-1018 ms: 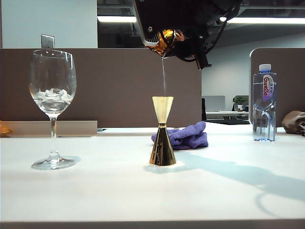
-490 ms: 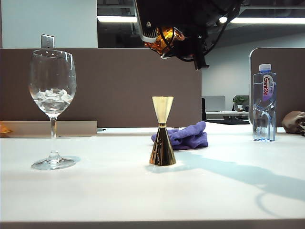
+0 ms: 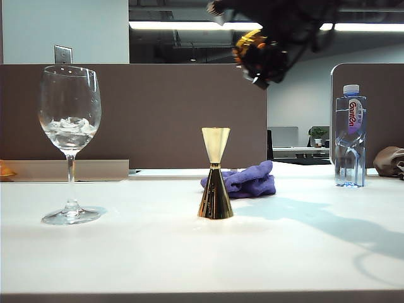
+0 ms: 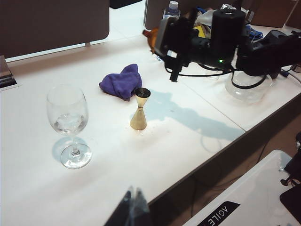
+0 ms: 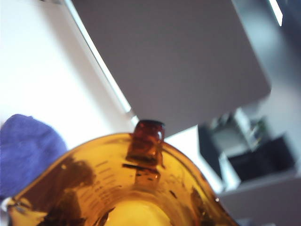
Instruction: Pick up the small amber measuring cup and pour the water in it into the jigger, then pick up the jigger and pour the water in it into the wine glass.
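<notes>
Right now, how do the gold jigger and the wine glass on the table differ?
The jigger is opaque shiny gold metal; the wine glass is clear. The jigger is short and hourglass-shaped; the wine glass is far taller, with a round bowl on a thin stem. The glass holds what looks like ice; the jigger's contents cannot be seen. Both stand upright on the white table.

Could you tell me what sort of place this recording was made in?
Most likely an office: brown cubicle partitions stand behind the white table, ceiling strip lights run overhead, and another desk shows beyond them.

Amber cup (image 3: 252,47) held aloft, gold jigger (image 3: 215,182) upright, wine glass (image 3: 69,142) left
</notes>
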